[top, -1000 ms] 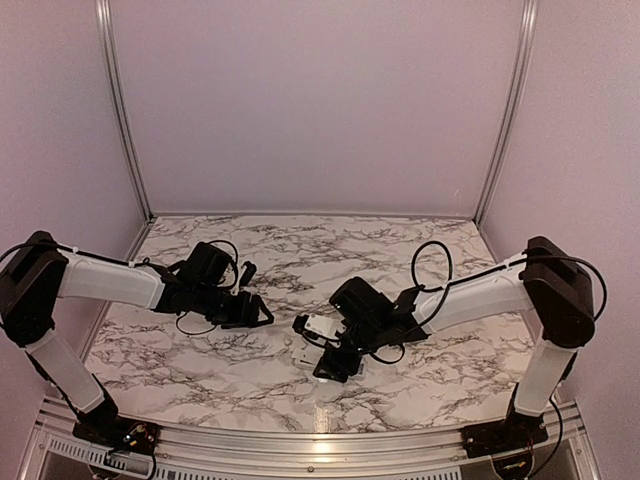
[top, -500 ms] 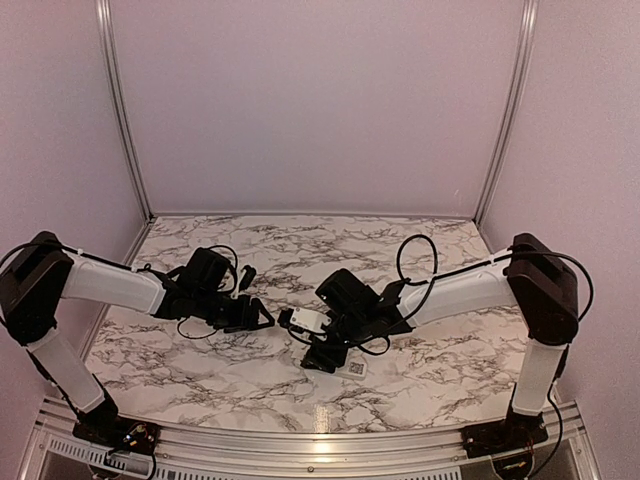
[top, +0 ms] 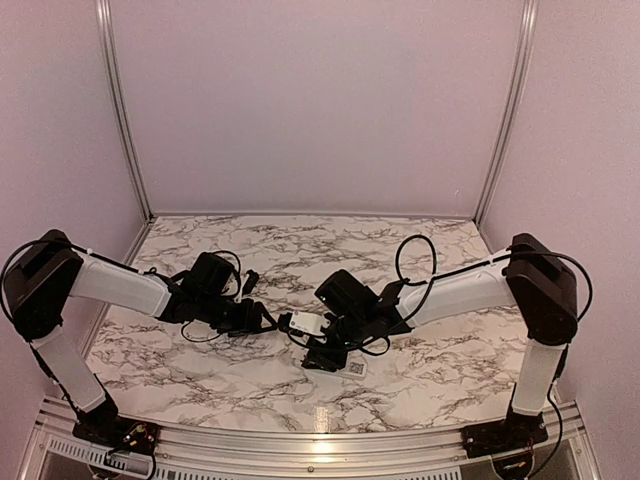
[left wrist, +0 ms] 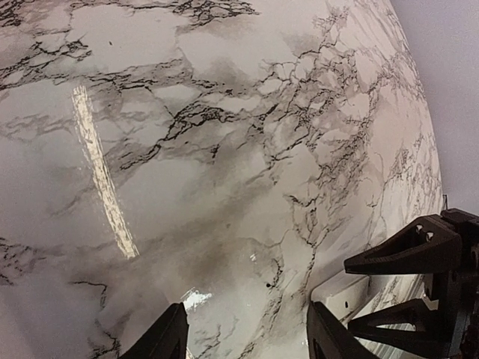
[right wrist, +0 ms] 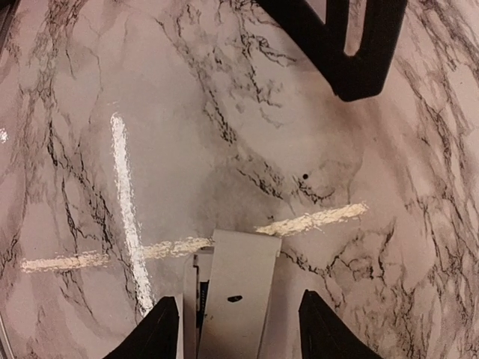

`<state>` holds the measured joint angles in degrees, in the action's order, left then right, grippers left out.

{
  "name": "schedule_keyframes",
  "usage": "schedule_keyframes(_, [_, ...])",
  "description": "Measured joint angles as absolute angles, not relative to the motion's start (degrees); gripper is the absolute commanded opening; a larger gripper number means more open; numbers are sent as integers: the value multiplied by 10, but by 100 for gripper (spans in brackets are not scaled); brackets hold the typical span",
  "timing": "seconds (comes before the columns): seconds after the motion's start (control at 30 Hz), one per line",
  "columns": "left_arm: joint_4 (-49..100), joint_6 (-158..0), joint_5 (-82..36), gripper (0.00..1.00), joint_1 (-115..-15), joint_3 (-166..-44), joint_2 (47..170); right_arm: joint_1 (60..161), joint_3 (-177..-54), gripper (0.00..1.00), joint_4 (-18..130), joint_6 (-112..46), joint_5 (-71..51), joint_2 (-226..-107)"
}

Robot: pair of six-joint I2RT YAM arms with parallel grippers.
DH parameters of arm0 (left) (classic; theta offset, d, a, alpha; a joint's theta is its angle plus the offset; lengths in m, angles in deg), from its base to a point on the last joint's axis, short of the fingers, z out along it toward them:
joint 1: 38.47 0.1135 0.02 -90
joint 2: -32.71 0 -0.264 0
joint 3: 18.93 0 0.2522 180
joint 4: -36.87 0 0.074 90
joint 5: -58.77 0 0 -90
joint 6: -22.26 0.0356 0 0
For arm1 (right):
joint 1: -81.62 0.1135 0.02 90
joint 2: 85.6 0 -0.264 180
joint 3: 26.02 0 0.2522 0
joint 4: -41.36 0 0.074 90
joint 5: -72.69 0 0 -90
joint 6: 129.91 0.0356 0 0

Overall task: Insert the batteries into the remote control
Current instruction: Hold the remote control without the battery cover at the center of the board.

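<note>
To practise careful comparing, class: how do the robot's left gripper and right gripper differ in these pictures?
The left gripper is empty, only marble showing between its open jaws; the right gripper is open around the remote control. The left gripper points rightward, the right gripper leftward. Both are black, two-fingered and close together over the marble table.

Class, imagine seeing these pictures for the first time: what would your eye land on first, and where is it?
The right hand and left hand meet almost tip to tip over the middle of the marble table. The right one is open around a white remote. The left is open with nothing in it. A small white QR tag lies on the table just beside the right hand, toward the near edge.
</note>
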<state>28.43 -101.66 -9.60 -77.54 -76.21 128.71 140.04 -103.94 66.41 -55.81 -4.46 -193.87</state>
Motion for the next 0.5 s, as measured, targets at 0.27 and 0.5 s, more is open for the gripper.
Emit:
schedule_keyframes(0.27, [285,-1019,-95,53,-780,-762,1294,1406,-1046,44,666,-564,-43,-1944])
schedule_keyframes(0.5, [289,-1022,-90,45,-790,-762,1301,1406,-1046,42,667,-564,-44,-1944])
